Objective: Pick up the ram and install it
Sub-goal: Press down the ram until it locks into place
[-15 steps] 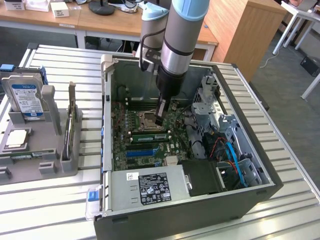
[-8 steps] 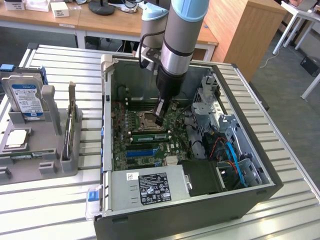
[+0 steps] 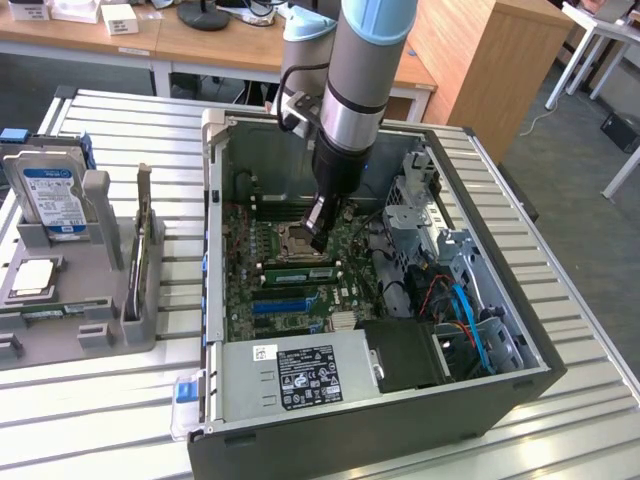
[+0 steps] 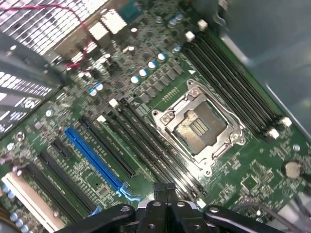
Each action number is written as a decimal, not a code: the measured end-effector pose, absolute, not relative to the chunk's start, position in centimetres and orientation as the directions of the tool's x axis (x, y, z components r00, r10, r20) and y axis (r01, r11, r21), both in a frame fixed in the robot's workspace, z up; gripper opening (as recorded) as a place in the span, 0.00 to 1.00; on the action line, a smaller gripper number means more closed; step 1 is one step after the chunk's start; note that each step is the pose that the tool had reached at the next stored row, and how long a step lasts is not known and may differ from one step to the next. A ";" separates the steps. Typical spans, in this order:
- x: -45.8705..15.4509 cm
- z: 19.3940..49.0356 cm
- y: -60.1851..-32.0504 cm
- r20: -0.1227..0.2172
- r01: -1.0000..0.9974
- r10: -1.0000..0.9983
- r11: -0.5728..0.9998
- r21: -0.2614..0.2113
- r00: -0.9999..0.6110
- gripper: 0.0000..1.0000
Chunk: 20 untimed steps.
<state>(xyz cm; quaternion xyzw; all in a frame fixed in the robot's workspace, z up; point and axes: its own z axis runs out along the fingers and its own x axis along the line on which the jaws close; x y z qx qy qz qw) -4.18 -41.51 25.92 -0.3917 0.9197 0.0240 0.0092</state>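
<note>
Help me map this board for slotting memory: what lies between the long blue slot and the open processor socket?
In the wrist view, several long black slots run side by side between the blue slot and the processor socket.

The motherboard [image 4: 252, 179] is green with a long blue slot [image 4: 95, 160]. The processor socket [image 4: 197, 126] is silver. The ram [image 3: 297, 273] is green.

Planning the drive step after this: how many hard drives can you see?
1. The hard drive stands in the grey holder at the exterior view's left, beside the computer case. Others may be hidden inside it.
</note>
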 end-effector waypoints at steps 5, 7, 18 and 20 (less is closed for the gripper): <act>-4.2 25.9 -41.5 -0.036 -0.669 -0.668 0.743 0.037 -0.743 0.11; -4.2 25.9 -41.5 -0.036 -0.640 -0.639 0.767 0.037 -0.768 0.11; -4.2 25.8 -41.5 -0.036 -0.476 -0.475 0.879 0.037 -0.879 0.11; -4.2 25.7 -41.5 -0.036 -0.443 -0.442 0.896 0.037 -0.897 0.11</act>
